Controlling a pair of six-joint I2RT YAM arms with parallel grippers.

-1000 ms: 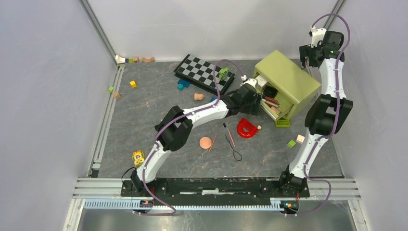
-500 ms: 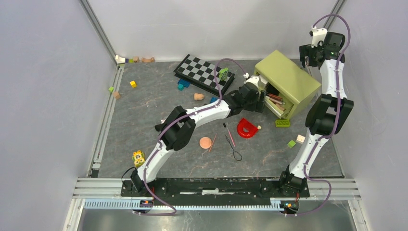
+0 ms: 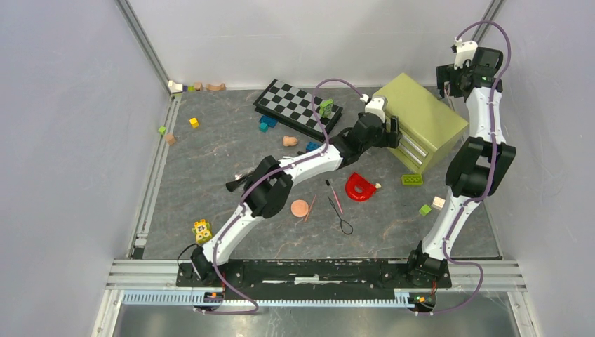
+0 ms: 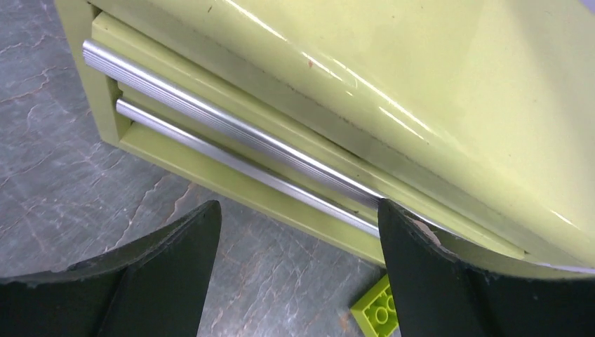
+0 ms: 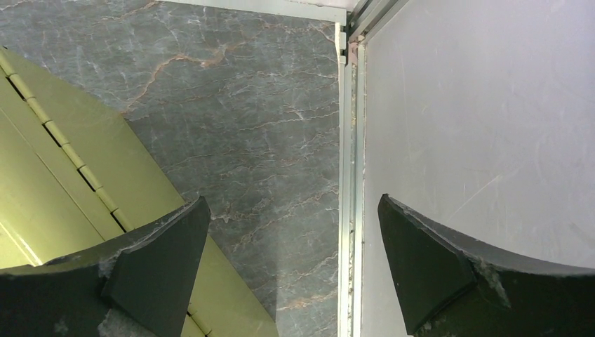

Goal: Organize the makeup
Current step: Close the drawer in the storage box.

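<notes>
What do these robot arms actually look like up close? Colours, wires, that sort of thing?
Both the left arm and right arm have white tube links joined by chunky black joints, with a thin purple cable looping alongside each. The left gripper and right gripper each end in two matte black, curved fingers with scuffed edges.

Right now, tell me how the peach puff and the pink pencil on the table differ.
The peach puff is a round, flat disc; the pink pencil is a thin, straight stick with a dark end. The puff lies to the left of the pencil, and the pencil lies nearer the red horseshoe piece. Both lie loose on the table, outside the green drawer box.
</notes>
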